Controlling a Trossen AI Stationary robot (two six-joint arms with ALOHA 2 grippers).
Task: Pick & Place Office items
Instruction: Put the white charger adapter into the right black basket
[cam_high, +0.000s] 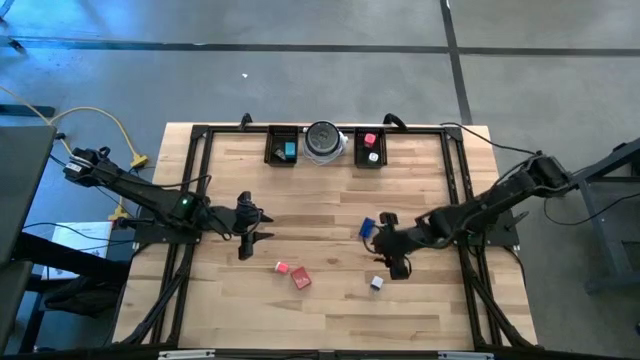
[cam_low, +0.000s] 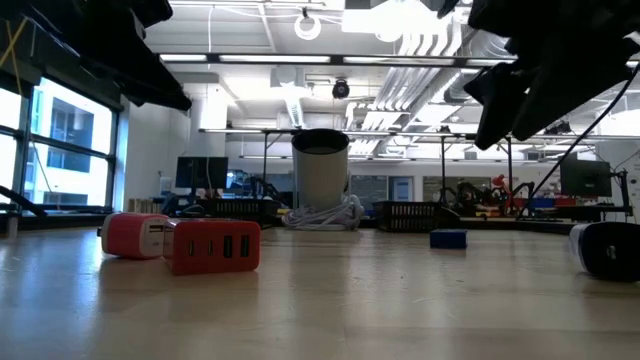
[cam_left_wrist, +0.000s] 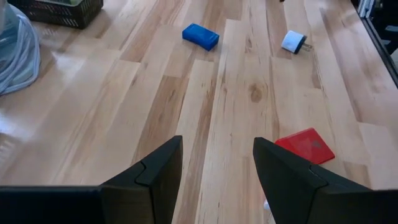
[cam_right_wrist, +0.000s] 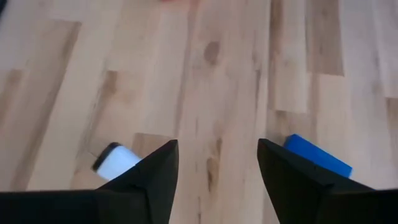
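Several small office items lie on the wooden table. A blue block (cam_high: 367, 228) rests flat just left of my right gripper (cam_high: 386, 245), and a white-and-black piece (cam_high: 377, 283) lies nearer the front edge. Two red pieces (cam_high: 282, 267) (cam_high: 301, 279) lie side by side near the middle front. In the right wrist view my right gripper (cam_right_wrist: 217, 158) is open above bare wood, with the white piece (cam_right_wrist: 116, 160) outside one finger and the blue block (cam_right_wrist: 317, 157) outside the other. My left gripper (cam_high: 252, 228) (cam_left_wrist: 217, 155) hovers open at the left middle, nothing between its fingers.
Two black trays (cam_high: 283, 147) (cam_high: 370, 148) stand at the far edge, each with small pieces inside. A tall silver-grey cylinder stands between them. A black frame (cam_high: 200, 150) borders the table. Bare wood lies between the two grippers.
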